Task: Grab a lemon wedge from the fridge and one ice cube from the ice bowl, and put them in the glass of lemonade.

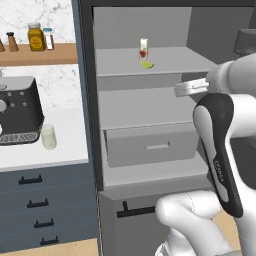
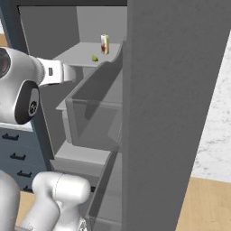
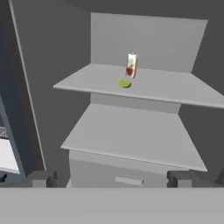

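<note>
The fridge (image 1: 88, 105) stands open with pale grey shelves. On its top shelf the small yellow-green lemon wedge (image 1: 147, 64) (image 2: 94, 58) (image 3: 124, 82) lies just in front of a small pale bottle with a red mark (image 1: 143, 49) (image 3: 131, 65). My gripper (image 3: 111, 179) (image 1: 178, 90) (image 2: 72, 72) hovers in front of the shelves, lower than the wedge and well short of it. It is open, with its fingertips (image 3: 41, 178) wide apart and nothing between them. The glass of lemonade (image 1: 48, 136) stands on the white counter left of the fridge. The ice bowl and ice cube are out of view.
A black coffee machine (image 1: 17, 110) sits beside the glass. A wooden wall shelf (image 1: 45, 52) holds an amber jar (image 1: 35, 37) and shakers. The fridge has a closed drawer (image 1: 152, 146) below the shelves. Its open door (image 2: 171, 113) stands at the right.
</note>
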{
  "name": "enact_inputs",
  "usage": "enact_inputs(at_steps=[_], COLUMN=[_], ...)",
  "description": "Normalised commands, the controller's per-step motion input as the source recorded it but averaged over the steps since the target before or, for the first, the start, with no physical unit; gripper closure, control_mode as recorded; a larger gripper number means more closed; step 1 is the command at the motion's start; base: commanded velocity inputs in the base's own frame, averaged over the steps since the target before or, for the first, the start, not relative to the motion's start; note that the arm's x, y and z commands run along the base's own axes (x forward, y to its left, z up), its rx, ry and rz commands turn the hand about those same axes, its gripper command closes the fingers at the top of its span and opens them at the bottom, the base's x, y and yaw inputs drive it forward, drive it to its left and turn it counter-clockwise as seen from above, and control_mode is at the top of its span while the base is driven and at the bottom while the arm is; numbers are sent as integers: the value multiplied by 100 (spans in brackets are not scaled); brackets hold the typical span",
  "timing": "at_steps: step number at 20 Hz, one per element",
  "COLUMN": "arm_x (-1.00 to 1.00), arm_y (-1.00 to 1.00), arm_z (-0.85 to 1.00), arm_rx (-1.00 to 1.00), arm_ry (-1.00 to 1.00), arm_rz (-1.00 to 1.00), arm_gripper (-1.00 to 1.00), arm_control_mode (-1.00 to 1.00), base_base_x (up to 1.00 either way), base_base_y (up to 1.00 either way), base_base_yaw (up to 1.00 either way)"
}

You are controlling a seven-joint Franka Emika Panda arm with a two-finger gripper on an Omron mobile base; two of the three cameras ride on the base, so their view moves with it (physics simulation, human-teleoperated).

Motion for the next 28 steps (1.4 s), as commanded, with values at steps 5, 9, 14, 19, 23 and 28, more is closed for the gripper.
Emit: enact_inputs(at_steps=[5, 9, 14, 19, 23, 28], arm_x=[19, 24, 30, 29, 28, 17], arm_y=[0, 0, 0, 0, 0, -3], arm_z=[44, 28, -10, -41, -31, 1], arm_rx=[3, 3, 3, 1, 0, 4], arm_ry=[0, 4, 1, 0, 0, 1], arm_rz=[0, 0, 0, 0, 0, 0], arm_gripper=[-100, -100, -100, -100, -100, -100], arm_control_mode=[-100, -100, -100, -100, -100, -100], base_base_x=[0, 0, 0, 0, 0, 0], base_base_y=[0, 0, 0, 0, 0, 0], base_base_yaw=[0, 0, 0, 0, 0, 0])
